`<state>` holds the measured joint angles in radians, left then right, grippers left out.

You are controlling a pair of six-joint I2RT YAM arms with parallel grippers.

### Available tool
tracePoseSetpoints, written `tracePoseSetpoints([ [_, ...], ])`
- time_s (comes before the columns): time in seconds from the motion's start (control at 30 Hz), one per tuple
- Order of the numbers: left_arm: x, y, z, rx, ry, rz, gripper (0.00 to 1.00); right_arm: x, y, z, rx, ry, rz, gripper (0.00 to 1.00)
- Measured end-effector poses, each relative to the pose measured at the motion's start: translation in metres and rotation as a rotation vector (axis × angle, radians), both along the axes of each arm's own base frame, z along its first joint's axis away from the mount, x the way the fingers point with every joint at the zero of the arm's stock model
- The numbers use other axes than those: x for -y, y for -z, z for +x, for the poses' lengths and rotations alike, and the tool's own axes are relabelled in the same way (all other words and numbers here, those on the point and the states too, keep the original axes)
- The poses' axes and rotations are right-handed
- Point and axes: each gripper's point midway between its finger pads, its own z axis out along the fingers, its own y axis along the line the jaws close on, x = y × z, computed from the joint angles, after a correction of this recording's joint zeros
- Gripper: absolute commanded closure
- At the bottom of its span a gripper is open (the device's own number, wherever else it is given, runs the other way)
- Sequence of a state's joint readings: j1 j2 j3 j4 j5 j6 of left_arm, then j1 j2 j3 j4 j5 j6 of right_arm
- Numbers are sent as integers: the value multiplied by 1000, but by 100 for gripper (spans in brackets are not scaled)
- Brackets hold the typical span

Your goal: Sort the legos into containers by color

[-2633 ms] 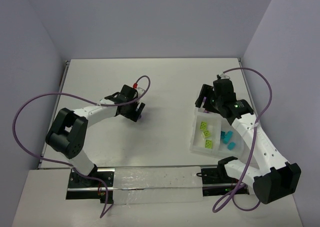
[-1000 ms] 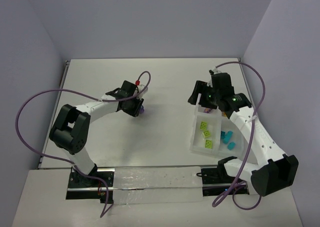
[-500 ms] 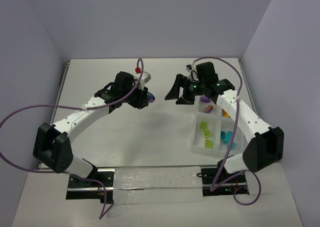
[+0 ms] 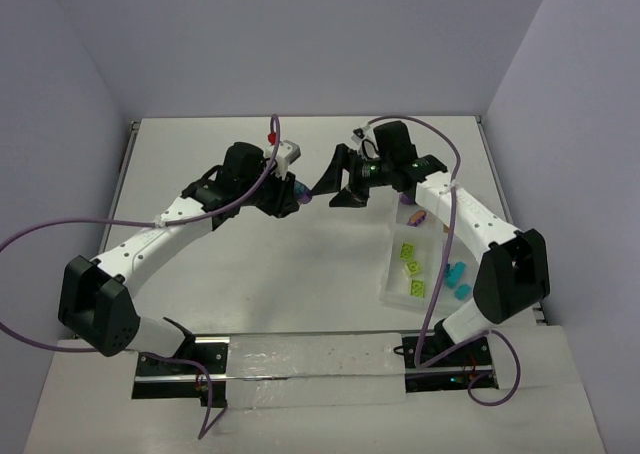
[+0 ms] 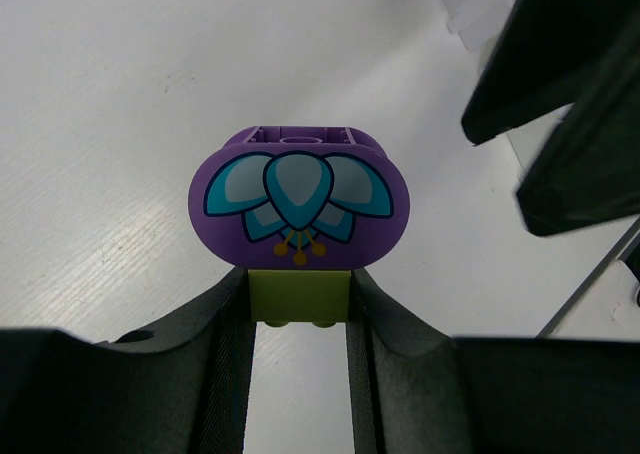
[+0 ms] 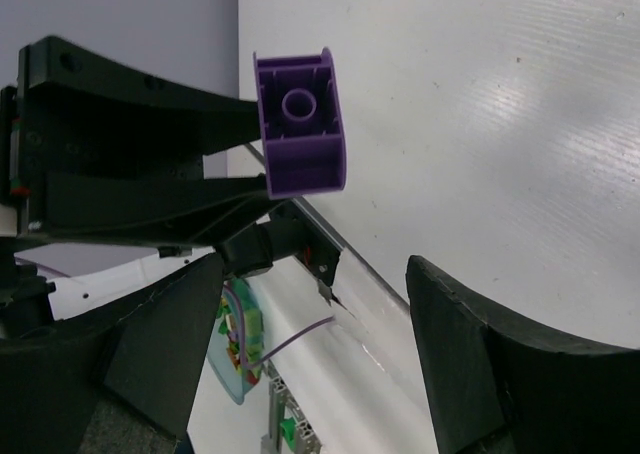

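My left gripper (image 5: 298,319) is shut on a two-colour lego pair held above the table: a purple rounded brick with a teal flower print (image 5: 298,199) joined to a lime green brick (image 5: 298,294). From above, the pair (image 4: 296,195) hangs at mid-table in the left gripper (image 4: 289,196). My right gripper (image 4: 333,187) faces it from the right, open and empty, a short gap away. In the right wrist view the purple brick (image 6: 300,124) sits just beyond the right gripper (image 6: 315,349). The containers tray (image 4: 384,282) holds lime green legos (image 4: 410,266), teal legos (image 4: 456,278) and a purple-orange piece (image 4: 416,215).
A clear flat strip with black brackets (image 4: 310,359) runs along the near edge between the arm bases. Purple cables loop beside both arms. Grey walls close in the table at the back and on both sides.
Both arms have swung toward mid-table. The left one lifted the purple-green pair up and to the right; the right gripper left the tray and moved left to face it.
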<state>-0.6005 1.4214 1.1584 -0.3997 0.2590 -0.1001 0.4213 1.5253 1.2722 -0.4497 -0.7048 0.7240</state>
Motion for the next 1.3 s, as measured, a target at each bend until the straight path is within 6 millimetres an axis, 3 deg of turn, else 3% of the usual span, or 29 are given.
tracePoseSetpoints([
  [0.43, 2, -10, -7, 19, 14, -14, 100, -17, 7, 27, -16, 4, 1, 30],
  [0.67, 2, -10, -7, 17, 13, -12, 100, -36, 2, 31, 6, -40, 16, 44],
  [0.8, 2, -10, -8, 15, 14, -10, 100, -43, 3, 24, 7, -75, 19, 58],
  [0.87, 1, -11, -8, 16, 11, -9, 100, -43, 3, 24, 11, -80, 19, 81],
  [0.9, 0, -11, -8, 17, 10, -10, 100, -43, 3, 24, 16, -83, 20, 81],
  [0.97, 0, -11, -9, 17, 8, -8, 100, -44, 3, 24, 21, -90, 22, 100],
  [1.0, 0, -11, -9, 17, 8, -8, 100, -43, 3, 24, 23, -90, 23, 100],
  [1.2, 6, -15, -8, 34, 20, -25, 100, -27, 2, 30, 2, -49, 45, 100],
  [1.3, 7, -13, -14, 18, 34, -15, 100, 10, 3, 50, 14, 71, 29, 100],
])
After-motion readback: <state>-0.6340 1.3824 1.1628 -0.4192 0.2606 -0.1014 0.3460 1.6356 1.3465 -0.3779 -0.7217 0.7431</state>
